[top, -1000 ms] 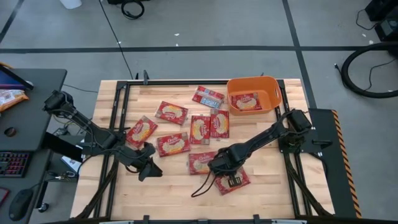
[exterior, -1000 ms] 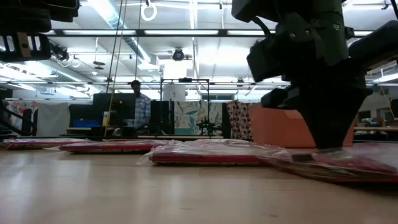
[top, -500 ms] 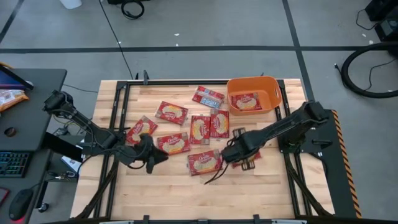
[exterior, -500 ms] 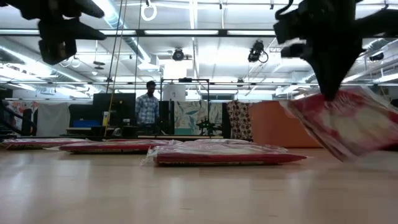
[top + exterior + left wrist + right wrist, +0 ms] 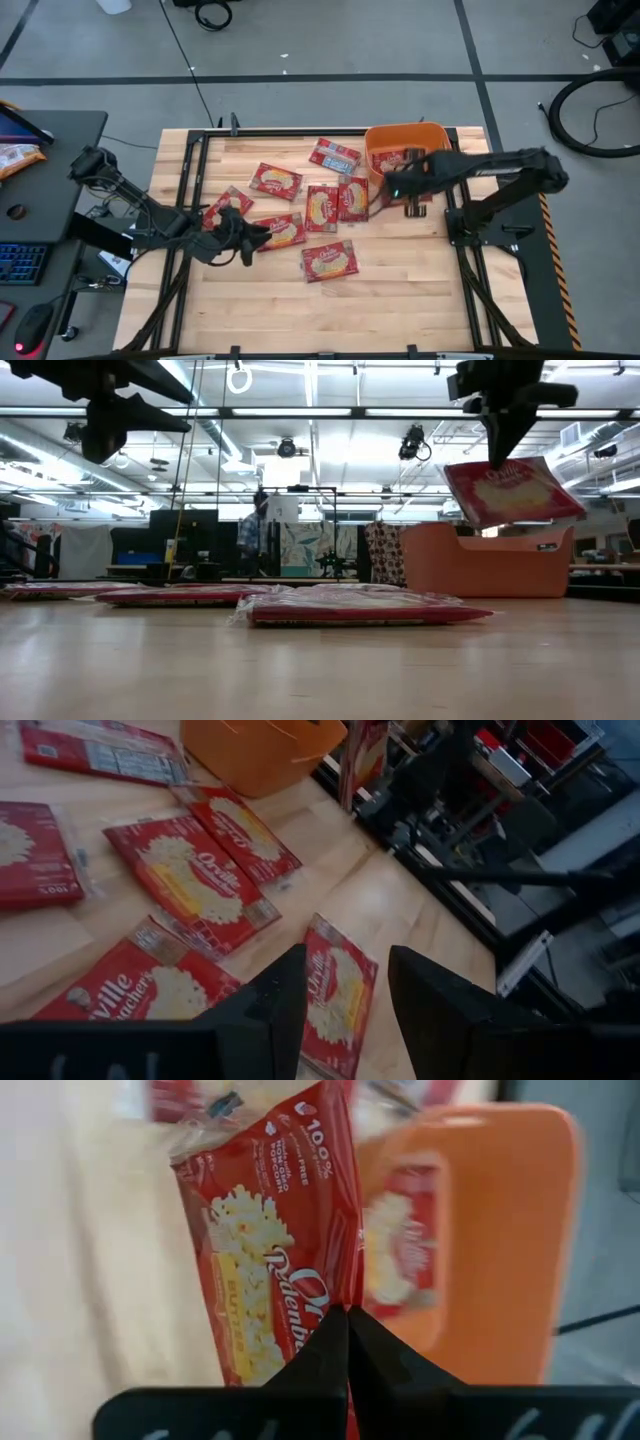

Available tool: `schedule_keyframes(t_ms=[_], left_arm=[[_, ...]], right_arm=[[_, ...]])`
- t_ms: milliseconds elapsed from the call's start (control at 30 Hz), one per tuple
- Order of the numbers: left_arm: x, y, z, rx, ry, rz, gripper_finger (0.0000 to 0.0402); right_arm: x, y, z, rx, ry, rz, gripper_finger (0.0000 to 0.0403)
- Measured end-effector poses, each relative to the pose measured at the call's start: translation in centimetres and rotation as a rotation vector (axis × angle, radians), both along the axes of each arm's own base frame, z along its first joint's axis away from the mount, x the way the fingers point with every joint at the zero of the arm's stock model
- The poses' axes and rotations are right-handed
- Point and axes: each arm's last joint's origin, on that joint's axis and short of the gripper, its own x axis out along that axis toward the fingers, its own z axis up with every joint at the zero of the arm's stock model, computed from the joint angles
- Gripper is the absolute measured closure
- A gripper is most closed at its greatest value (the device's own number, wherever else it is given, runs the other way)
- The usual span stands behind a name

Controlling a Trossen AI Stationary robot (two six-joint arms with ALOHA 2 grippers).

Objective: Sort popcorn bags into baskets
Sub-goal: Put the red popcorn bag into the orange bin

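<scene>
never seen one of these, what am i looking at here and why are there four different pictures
This is a two-armed robot at a wooden table, sorting popcorn bags into an orange tub. One picture looks straight down from above, one looks level across the tabletop into the room, and the other two come from a small camera on each wrist.

The right gripper has its jaws shut on one red popcorn bag, lifted clear of the table and hanging right by the tub, which already holds a bag. The left gripper, jaws open and holding nothing, hovers over the loose bags that lie flat on the wood; one lies back side up. Behind the table, far off, a person is standing.
</scene>
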Motion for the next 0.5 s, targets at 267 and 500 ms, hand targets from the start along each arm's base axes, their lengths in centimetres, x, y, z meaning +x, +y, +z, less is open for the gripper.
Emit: schedule_keyframes(t_ms=[267,500], left_arm=[[0.6,0.9,0.2,-0.015,-0.023,0.053,0.0255],[0.8,1.3,0.2,-0.024,-0.019,0.06,0.0255]], right_arm=[[-2.2,-5.9,1.1,-0.06,0.035,-0.051,0.0402],[-2.2,-10.7,0.9,-0.067,0.005,-0.017,0.0402]])
